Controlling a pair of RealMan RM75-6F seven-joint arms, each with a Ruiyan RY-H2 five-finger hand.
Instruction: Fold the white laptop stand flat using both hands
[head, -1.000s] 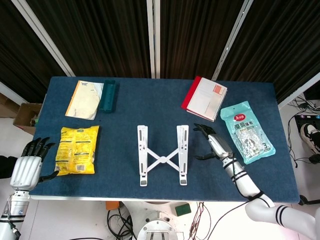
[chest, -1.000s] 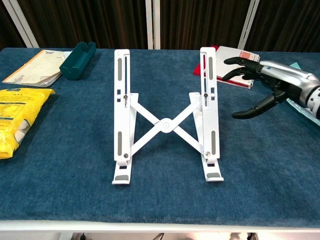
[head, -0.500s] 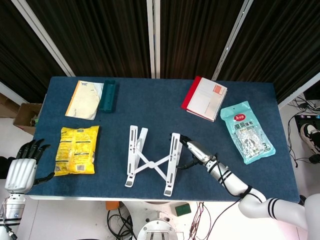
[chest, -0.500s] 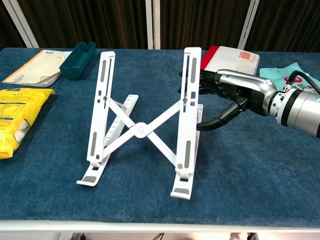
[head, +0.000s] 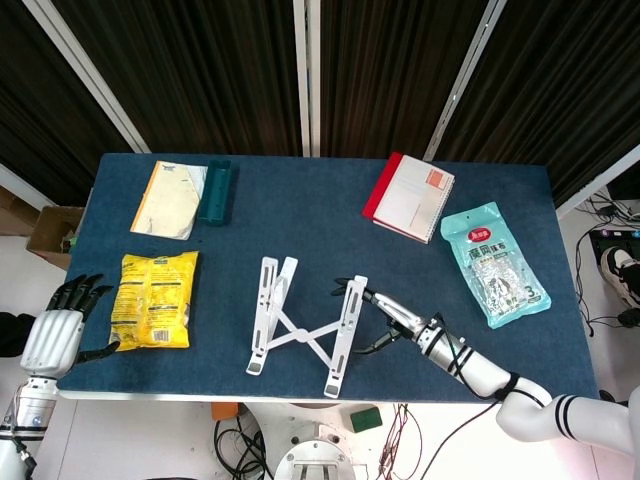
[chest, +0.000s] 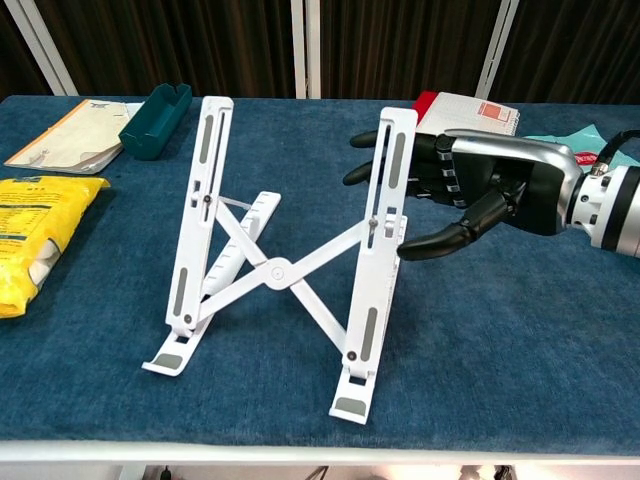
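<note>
Right robot hand (chest: 470, 190) open at the right rail of the white laptop stand (chest: 285, 265), left robot hand (head: 58, 330) released beside the surface (head: 300, 215), teal tray (head: 215, 191), contents and package lettering unreadable.

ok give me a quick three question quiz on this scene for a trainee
1. True or false: the right robot hand is at the right rail of the white laptop stand.
2. Which item lies nearest the left robot hand? A) yellow snack bag B) red notebook C) teal tray
3. Fill in: the stand is still ____, not folded flat.

Key: 1 true; 2 A; 3 raised
</note>
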